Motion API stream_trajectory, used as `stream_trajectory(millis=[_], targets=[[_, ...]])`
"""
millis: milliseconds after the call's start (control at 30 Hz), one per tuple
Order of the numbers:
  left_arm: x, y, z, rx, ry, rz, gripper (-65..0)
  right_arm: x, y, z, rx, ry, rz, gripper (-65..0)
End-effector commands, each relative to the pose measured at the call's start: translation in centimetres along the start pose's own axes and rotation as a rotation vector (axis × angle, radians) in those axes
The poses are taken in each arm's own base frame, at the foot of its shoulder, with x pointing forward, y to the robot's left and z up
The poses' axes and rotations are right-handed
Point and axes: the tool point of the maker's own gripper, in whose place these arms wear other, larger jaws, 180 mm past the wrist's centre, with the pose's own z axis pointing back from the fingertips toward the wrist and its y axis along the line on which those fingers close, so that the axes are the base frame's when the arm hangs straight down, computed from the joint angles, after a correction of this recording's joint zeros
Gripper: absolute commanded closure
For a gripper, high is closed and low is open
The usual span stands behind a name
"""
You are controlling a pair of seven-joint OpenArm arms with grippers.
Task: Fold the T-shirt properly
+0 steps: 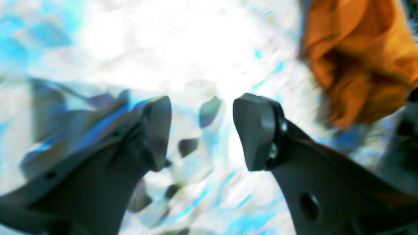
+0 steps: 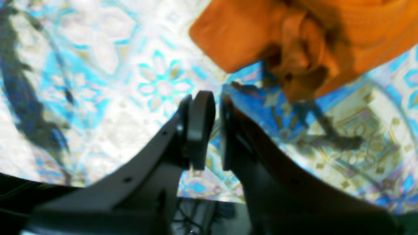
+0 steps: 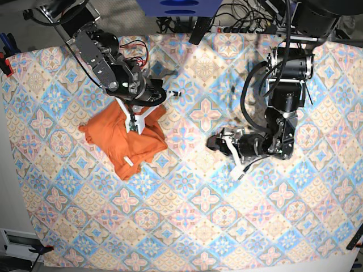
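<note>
The base view looks straight down from high above the whole tabletop [image 3: 187, 226]. Each wrist view sits close behind its own fingers [image 1: 156, 130], low over the cloth [image 2: 98, 81], and both are blurred. All three share the shirt [image 3: 127, 141], at 1 o'clock in both wrist views.

1. base view: bright, even light from above, sharp throughout, with short soft shadows under both arms.
2. left wrist view: heavily blurred, the tablecloth [image 1: 183, 42] blown out to white glare at top centre.
3. right wrist view: softly blurred, colours oversaturated, dark arm shadows along the left edge.
</note>
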Motion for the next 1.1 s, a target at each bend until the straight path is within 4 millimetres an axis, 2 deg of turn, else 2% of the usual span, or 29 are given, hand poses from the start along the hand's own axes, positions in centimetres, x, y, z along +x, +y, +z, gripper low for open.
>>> stream_trajectory(millis=[0, 100, 200, 300, 533, 600, 700, 800, 933, 1067], targets=[[-1.2, 1.7, 1.4, 0.08, 0.074, -0.061, -34.0, 1.9, -1.3, 0.9, -0.019, -0.055, -0.036, -6.7], [-1.6, 2.1, 4.1, 0.144, 0.086, -0.173, -32.0, 1.8, -3.6, 1.5, -0.043, -0.011, -0.131, -6.7], [-1.0, 0.9, 7.1, 0.202, 0.042, -0.317, -26.5, 2.3, -6.2, 2.5, -0.063, -0.009, -0.224, -6.6], [-1.5, -0.1, 8.8, 0.226, 0.027, -0.392, -23.5, 3.2, -9.4, 3.4, -0.109, -0.038, -0.275, -6.6], [-5.4, 2.1, 11.6, 0.293, 0.028, -0.299, -22.1, 3.9, -18.9, 7.0, -0.284, -0.126, -0.436, -6.6], [-6.5, 2.2, 11.8, 0.297, 0.037, -0.278, -21.9, 3.5, -20.7, 7.8, -0.325, -0.132, -0.461, -6.6], [-8.2, 1.7, 12.5, 0.318, 0.071, -0.315, -17.8, 2.4, -22.6, 8.6, -0.37, -0.121, -0.488, -6.6], [-9.0, 0.5, 13.4, 0.358, 0.096, -0.392, -14.7, 0.7, -24.3, 9.3, -0.414, -0.103, -0.52, -6.6], [-9.8, -1.6, 14.4, 0.423, 0.118, -0.483, -13.6, -1.6, -27.6, 11.1, -0.506, -0.111, -0.568, -6.6], [-11.4, -1.5, 14.8, 0.498, 0.156, -0.465, -13.6, -3.9, -30.2, 13.0, -0.587, -0.106, -0.606, -6.6]])
